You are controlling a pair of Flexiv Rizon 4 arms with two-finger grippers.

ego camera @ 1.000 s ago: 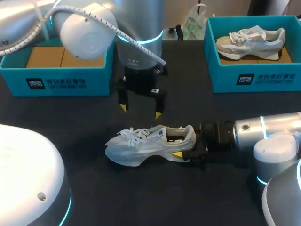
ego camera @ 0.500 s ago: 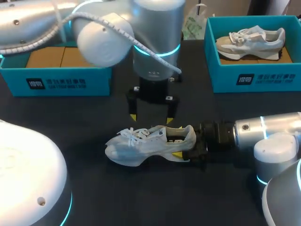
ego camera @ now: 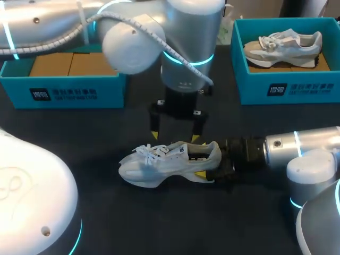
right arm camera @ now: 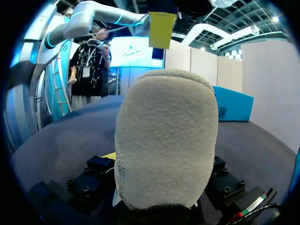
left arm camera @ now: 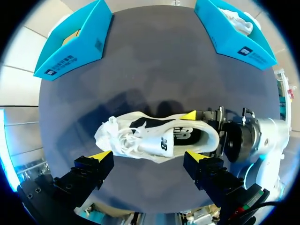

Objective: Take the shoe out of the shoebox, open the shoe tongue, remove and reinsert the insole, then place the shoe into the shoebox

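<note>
**A:** Right gripper (ego camera: 211, 160) first. What has it got?

**B:** The right gripper is pinching the heel (right arm camera: 165, 140) of the white shoe (ego camera: 162, 162), one finger on each side. The shoe sits on the dark bench (ego camera: 106, 212), outside both boxes, with its toe toward my left.

**A:** How will it handle?

**B:** Light, I'd judge. The upper looks soft, so the fabric and padded collar should give under a pinch, and the moulded sole is the stiff part. The heel hold looks sound for steadying it. Nothing seems fragile, though the loose laces (left arm camera: 119, 140) could snag a finger.

**A:** And the left gripper (ego camera: 174, 136)?

**B:** Its fingers are spread wide, and it hangs just above the shoe's opening (left arm camera: 187, 135), touching nothing. I can't pick out the tongue clearly. I'd take it by its top edge, behind the laces. For the insole, go into the dark opening at the heel end.

**A:** How does the shoe look?

**B:** White all over, with a thick sculpted sole, a dark lining and laces bunched toward the toe.

**A:** Farther back?

**B:** Two teal boxes stand at the far side. The left shoebox (ego camera: 64, 93) has brown card inside, and the right shoebox (ego camera: 289, 87) holds another pale shoe (ego camera: 284, 45).
</note>
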